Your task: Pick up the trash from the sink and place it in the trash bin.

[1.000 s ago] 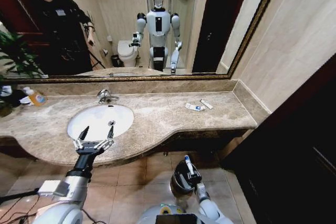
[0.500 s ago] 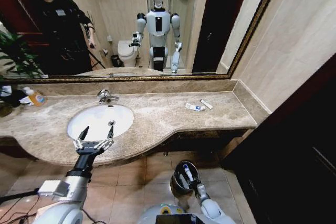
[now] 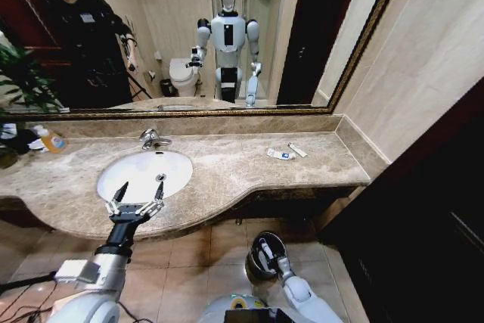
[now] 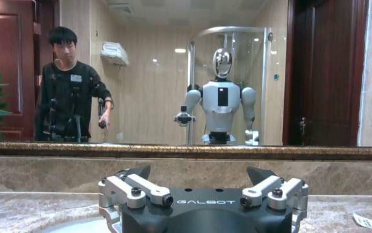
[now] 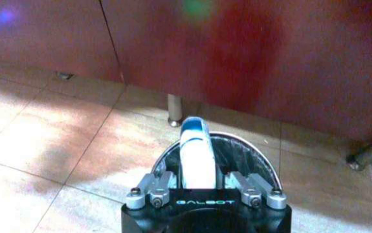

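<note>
Right wrist view: the right gripper (image 5: 197,187) is clamped mid-body on a small white tube with a blue tip (image 5: 195,153), likely light, slick and squashy, above the round black silver-rimmed trash bin (image 5: 250,154); the left gripper (image 3: 137,200) hovers spread by the white oval sink (image 3: 144,173).
</note>
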You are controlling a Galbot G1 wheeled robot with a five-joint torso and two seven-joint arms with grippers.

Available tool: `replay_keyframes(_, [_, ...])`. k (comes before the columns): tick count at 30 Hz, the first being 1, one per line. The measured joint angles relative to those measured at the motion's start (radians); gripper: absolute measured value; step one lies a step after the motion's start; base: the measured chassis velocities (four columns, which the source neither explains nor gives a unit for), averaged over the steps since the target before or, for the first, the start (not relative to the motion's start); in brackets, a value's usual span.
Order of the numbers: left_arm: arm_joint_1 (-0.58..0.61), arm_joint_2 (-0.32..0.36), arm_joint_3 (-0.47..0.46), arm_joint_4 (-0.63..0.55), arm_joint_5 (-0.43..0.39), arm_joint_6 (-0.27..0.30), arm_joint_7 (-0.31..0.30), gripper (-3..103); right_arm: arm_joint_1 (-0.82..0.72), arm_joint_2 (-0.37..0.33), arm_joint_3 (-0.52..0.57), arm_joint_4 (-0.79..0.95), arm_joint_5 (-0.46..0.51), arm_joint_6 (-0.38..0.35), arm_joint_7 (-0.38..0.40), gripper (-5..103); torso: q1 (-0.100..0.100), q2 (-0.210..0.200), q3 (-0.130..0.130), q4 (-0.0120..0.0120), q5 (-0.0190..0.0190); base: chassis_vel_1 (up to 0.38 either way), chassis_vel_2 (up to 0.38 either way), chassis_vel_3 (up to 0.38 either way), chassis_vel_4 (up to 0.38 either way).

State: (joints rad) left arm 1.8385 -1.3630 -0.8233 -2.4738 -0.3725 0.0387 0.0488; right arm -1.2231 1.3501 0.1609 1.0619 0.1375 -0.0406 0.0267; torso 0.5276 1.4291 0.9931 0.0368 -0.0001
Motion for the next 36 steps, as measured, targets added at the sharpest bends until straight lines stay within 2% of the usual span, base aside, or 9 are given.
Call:
replay_keyframes(2, [0.000, 0.000, 0.000, 0.000, 0.000, 0.000, 0.000, 100, -0.001, 0.000, 0.000, -0.003, -0.009, 0.024, 0.014, 44, 0.000, 0.000, 0.000, 0.0000, 0.0000, 0.000, 0.000, 0.000, 0.000])
replay_keyframes(3, [0.000, 0.000, 0.000, 0.000, 0.000, 0.000, 0.000, 100, -0.001, 0.000, 0.000, -0.003, -0.009, 0.024, 0.014, 44, 0.000, 0.000, 0.000, 0.0000, 0.0000, 0.000, 0.000, 0.000, 0.000])
replay_keyframes(7, [0.000, 0.000, 0.000, 0.000, 0.000, 0.000, 0.000, 100, -0.012, -0.005, 0.001, -0.002, -0.022, 0.050, 0.029, 66, 0.000, 0.000, 0.000, 0.0000, -0.0001, 0.000, 0.000, 0.000, 0.000])
replay_keyframes(9, [0.000, 0.000, 0.000, 0.000, 0.000, 0.000, 0.000, 100, -0.014, -0.006, 0.002, 0.002, -0.022, 0.052, 0.032, 66, 0.000, 0.000, 0.000, 0.0000, 0.0000, 0.000, 0.000, 0.000, 0.000])
replay_keyframes(12, [0.000, 0.000, 0.000, 0.000, 0.000, 0.000, 0.000, 100, -0.023, -0.012, 0.003, 0.021, -0.021, 0.053, 0.039, 83, 0.000, 0.000, 0.000, 0.0000, 0.0000, 0.000, 0.000, 0.000, 0.000])
replay_keyframes(16, [0.000, 0.000, 0.000, 0.000, 0.000, 0.000, 0.000, 100, -0.029, -0.016, 0.004, 0.033, -0.019, 0.053, 0.042, 88, 0.000, 0.000, 0.000, 0.0000, 0.0000, 0.000, 0.000, 0.000, 0.000])
replay_keyframes(17, [0.000, 0.000, 0.000, 0.000, 0.000, 0.000, 0.000, 100, -0.035, -0.018, 0.004, 0.044, -0.014, 0.053, 0.043, 97, 0.000, 0.000, 0.000, 0.0000, 0.0000, 0.000, 0.000, 0.000, 0.000])
replay_keyframes(25, [0.000, 0.000, 0.000, 0.000, 0.000, 0.000, 0.000, 100, -0.051, -0.020, -0.001, 0.065, 0.002, 0.062, 0.078, 100, 0.000, 0.000, 0.000, 0.0000, 0.0000, 0.000, 0.000, 0.000, 0.000])
replay_keyframes(36, [0.000, 0.000, 0.000, 0.000, 0.000, 0.000, 0.000, 100, -0.190, -0.072, 0.001, 0.351, 0.082, 0.047, 0.176, 100, 0.000, 0.000, 0.000, 0.0000, 0.0002, 0.000, 0.000, 0.000, 0.000])
